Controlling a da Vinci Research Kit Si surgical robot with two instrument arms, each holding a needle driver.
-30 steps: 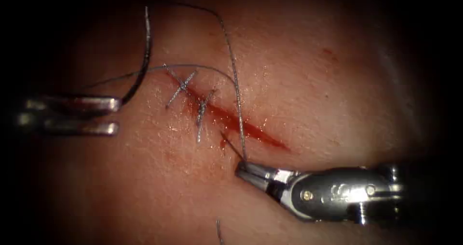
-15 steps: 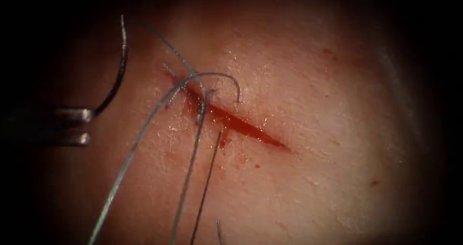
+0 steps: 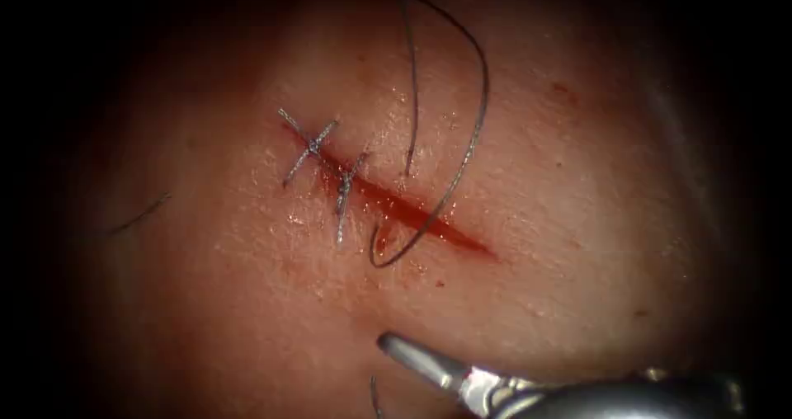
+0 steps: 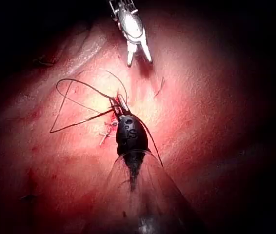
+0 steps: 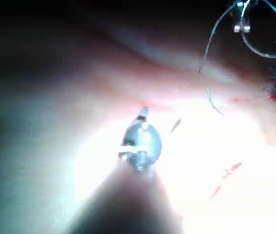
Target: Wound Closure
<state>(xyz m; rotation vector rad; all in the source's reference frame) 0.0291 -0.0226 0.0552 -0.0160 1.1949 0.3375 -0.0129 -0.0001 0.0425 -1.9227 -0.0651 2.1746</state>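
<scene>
The right tool is hovering low over the tissue, below the cut; in the left wrist view its jaws are standing apart, gripping nothing. The thread is entering the tissue right of the cut, emerging left of it and looping back across. The left tool is sitting amid thread loops out of the endoscope's view; whether it is gripping the needle cannot be told
</scene>
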